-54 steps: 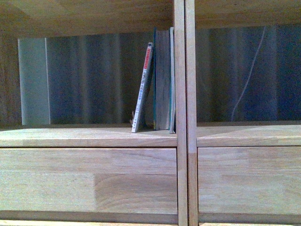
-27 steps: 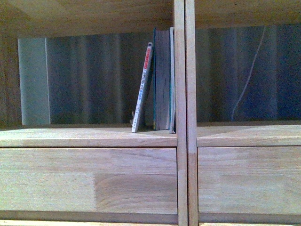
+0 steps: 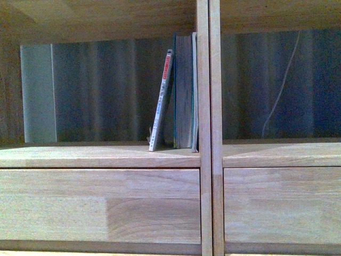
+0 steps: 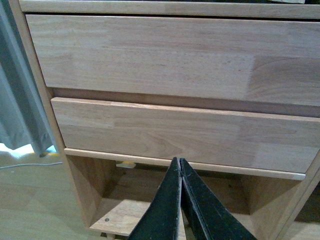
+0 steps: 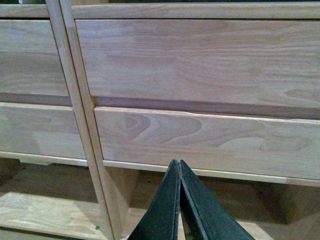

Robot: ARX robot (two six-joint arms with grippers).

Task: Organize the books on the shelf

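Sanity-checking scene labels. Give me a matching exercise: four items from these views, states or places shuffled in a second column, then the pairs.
Column 1:
1. thin white-spined book
2. thick dark-green book
3. left gripper
4. right-hand compartment

Column 2:
A. shut, pointing at the drawer fronts
B. upright beside the centre divider
C. holds no books in view
D. tilted, its top leaning on the neighbouring book

Pairs: 1-D, 2-B, 3-A, 4-C
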